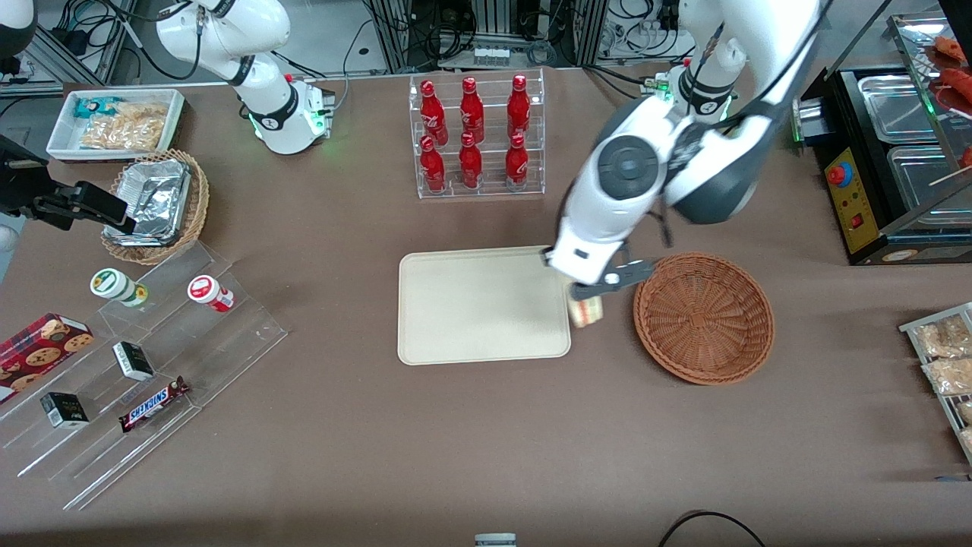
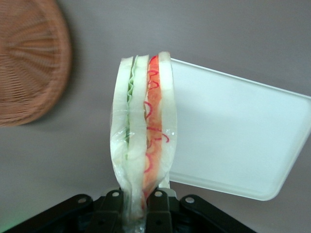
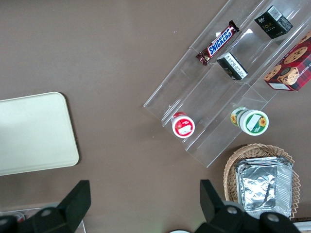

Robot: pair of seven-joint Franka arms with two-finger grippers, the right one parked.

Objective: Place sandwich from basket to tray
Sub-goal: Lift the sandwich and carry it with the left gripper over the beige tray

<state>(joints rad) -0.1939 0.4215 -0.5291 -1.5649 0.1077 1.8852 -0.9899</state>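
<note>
My left gripper point(image 1: 586, 302) hangs in the air between the reddish-brown basket point(image 1: 704, 316) and the cream tray point(image 1: 481, 315), just above the tray's edge nearest the basket. It is shut on the wrapped sandwich point(image 1: 585, 311), pinching its narrow end. In the left wrist view the sandwich point(image 2: 144, 134) stands out from the gripper point(image 2: 138, 209), cream bread with green and red filling, over the brown table with the tray point(image 2: 233, 141) beside it and the basket point(image 2: 30, 63) to the other side. The basket looks empty.
A clear rack of red bottles point(image 1: 477, 137) stands farther from the front camera than the tray. Toward the parked arm's end lie a tan basket with foil trays point(image 1: 156, 205), a white snack bin point(image 1: 118, 123) and clear stepped shelves point(image 1: 144, 365). A food warmer point(image 1: 888, 167) stands at the working arm's end.
</note>
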